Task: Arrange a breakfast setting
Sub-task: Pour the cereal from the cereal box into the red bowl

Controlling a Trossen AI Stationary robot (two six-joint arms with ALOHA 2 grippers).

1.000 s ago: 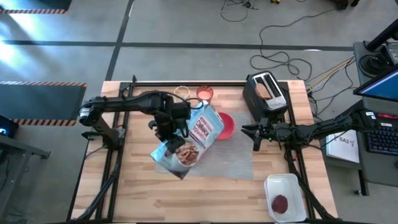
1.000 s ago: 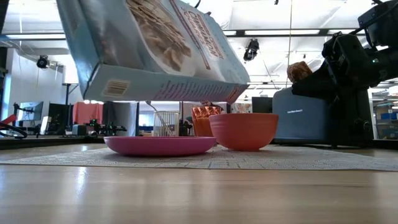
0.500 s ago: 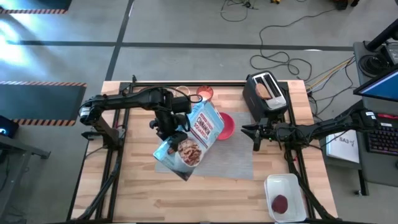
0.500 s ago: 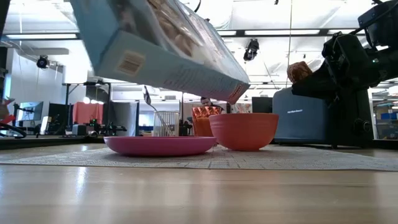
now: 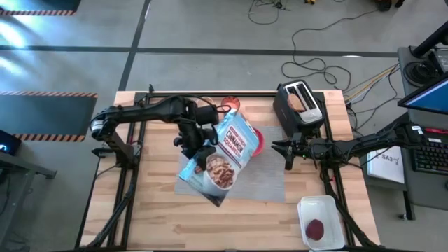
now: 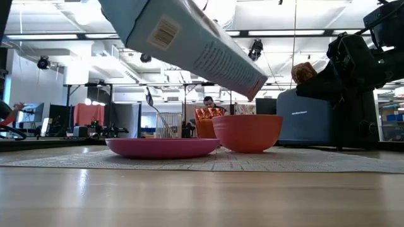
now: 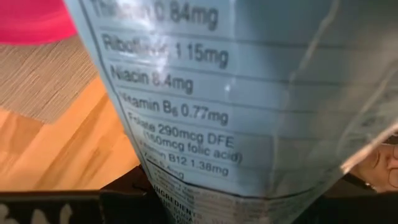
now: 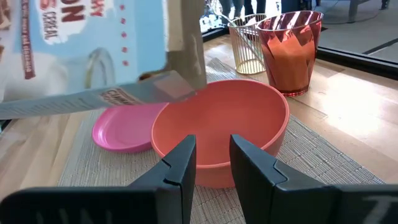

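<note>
Your left end effector [image 5: 190, 140] grips the tilted cereal box [image 5: 222, 155] over the red bowl [image 8: 219, 127] on the placemat [image 8: 323, 162]; tip too fast and cereal overshoots the rim.

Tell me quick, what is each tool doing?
Left tool: shut on the cereal box.
Right tool: open, holding nothing, facing the red bowl.

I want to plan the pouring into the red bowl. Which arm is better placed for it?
Probably the left: its gripper holds the light blue cereal box tilted, open end above the round red bowl. The right gripper waits beside the bowl, holding nothing.
</note>
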